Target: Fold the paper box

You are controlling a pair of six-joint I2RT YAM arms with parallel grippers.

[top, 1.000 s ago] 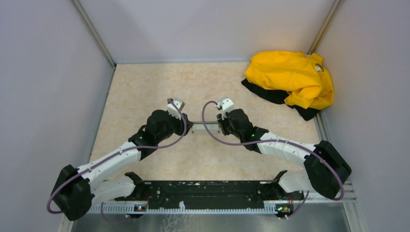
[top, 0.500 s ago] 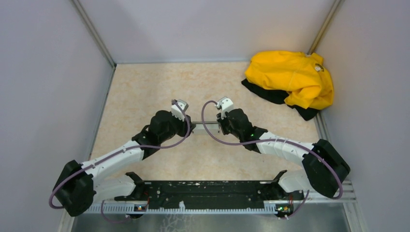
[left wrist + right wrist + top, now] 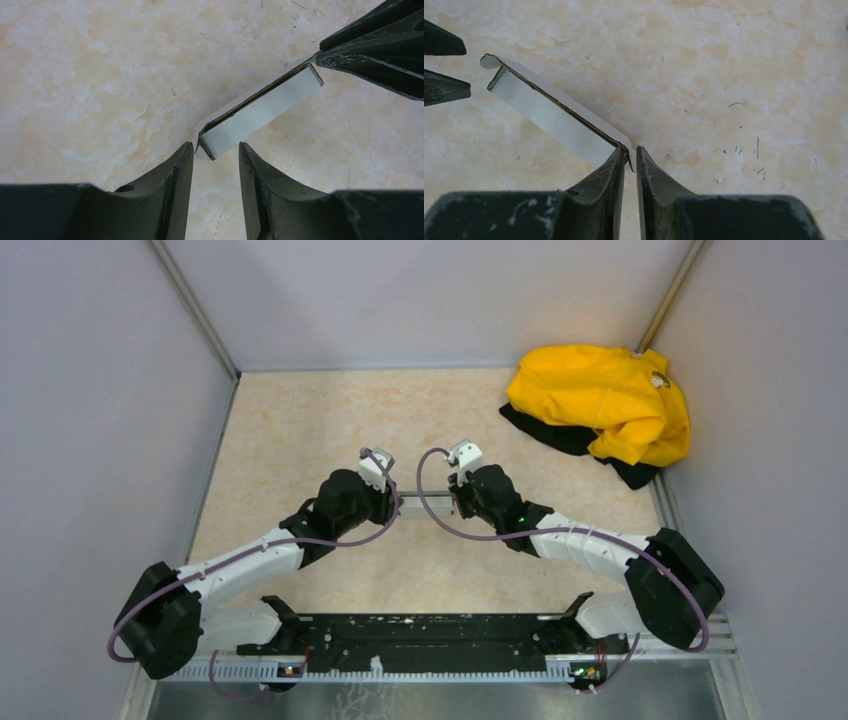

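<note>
The right gripper (image 3: 630,150) has its two black fingers (image 3: 604,190) drawn almost together on the thin cardboard edge at one end of the paper box (image 3: 549,117), a small, flat, rectangular sleeve of pale grey-white card, so that end is pinched. The left gripper (image 3: 216,145) stands with its jaws parted. The box's other end sits just at the mouth of the gap, close by one fingertip and unclamped; whether it touches that tip cannot be told. The box stretches between the two grippers. Its white face is turned towards both wrist cameras, and a dark slit runs between that face and a thinner sheet lying along it. A small rounded tab curls out at the end nearer the left gripper. From above, the box shows as a narrow pale strip bridging the two grippers near the middle of the beige, marbled tabletop (image 3: 300,430); it is held off the surface. Well apart, in the far right corner, a crumpled yellow garment (image 3: 600,400) lies on a piece of black cloth (image 3: 560,438), against the plain grey walls (image 3: 100,390).
</note>
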